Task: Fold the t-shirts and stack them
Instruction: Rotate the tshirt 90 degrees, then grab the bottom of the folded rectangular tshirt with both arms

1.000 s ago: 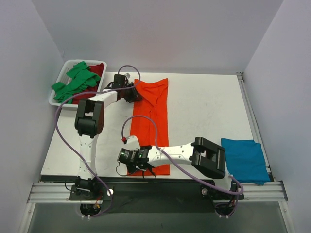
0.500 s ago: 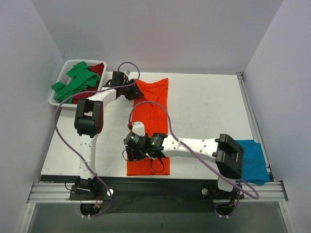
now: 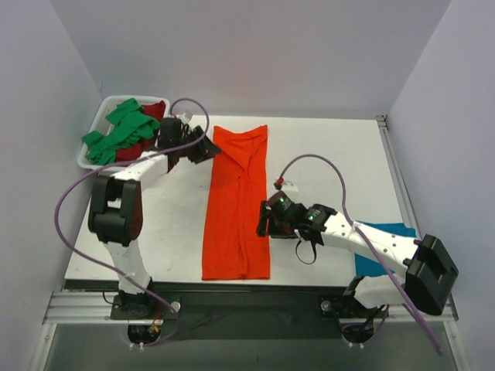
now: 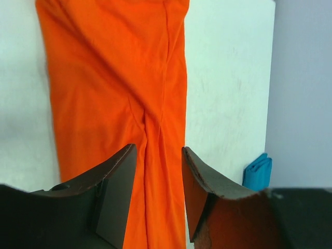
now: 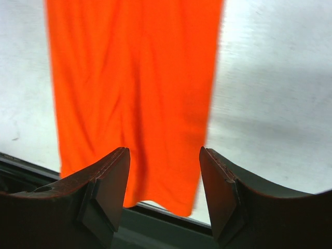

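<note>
The bright orange t-shirt (image 3: 236, 205) lies flat as a long narrow strip down the middle of the table, also filling the left wrist view (image 4: 114, 78) and the right wrist view (image 5: 135, 78). My left gripper (image 3: 207, 149) hovers just off its far left corner, open and empty (image 4: 158, 150). My right gripper (image 3: 263, 220) is beside the strip's right edge, open and empty (image 5: 164, 153). A folded teal blue t-shirt (image 3: 387, 232) lies at the near right, partly under the right arm. The green t-shirt (image 3: 120, 131) and the dark red t-shirt (image 3: 155, 110) are heaped in the tray.
The white tray (image 3: 87, 158) stands at the far left corner, close to the left arm. The table's near edge (image 5: 155, 212) runs just below the orange strip's hem. Purple cables loop over both arms. Grey walls enclose the table on three sides.
Both grippers opened and came off the orange shirt. The left one drew back to the left; the right arm swung from the strip's near left end to its right edge.
</note>
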`<state>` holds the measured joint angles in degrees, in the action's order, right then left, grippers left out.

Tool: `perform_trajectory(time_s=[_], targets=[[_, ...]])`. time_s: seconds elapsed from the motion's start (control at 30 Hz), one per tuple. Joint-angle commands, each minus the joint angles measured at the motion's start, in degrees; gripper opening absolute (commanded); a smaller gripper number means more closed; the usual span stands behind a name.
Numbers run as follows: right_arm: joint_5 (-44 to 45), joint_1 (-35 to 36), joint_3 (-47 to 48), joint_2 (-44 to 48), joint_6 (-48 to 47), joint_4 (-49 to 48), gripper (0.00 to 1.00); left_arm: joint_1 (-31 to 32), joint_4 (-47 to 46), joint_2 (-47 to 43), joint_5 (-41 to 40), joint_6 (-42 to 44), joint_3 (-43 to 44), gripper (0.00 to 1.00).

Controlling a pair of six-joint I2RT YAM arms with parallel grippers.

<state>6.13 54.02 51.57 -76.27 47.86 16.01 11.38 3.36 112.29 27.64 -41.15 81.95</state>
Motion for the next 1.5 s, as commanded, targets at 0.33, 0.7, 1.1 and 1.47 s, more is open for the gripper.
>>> perform_trajectory(time_s=[0.33, 0.7, 1.1, 1.47], targets=[[-15.44, -4.71, -20.27, 6.57, 6.72, -14.59, 0.54, 16.73, 7.97, -28.78, -15.67, 1.77, -32.1, 0.46], [-16.24, -1.82, -26.52, 8.59, 10.5, -18.12, 0.53, 37.48, 12.03, -41.1, -24.3, -3.06, -41.69, 0.42], [-13.87, 4.6, -29.33, 8.77, 14.46, -16.98, 0.53, 49.52, 7.81, -38.11, -24.83, -5.7, -43.89, 0.36], [-13.16, 5.92, -31.35, 8.15, 16.74, -18.21, 0.46, 53.04, 9.65, -34.25, -27.2, -8.69, -46.88, 0.25]])
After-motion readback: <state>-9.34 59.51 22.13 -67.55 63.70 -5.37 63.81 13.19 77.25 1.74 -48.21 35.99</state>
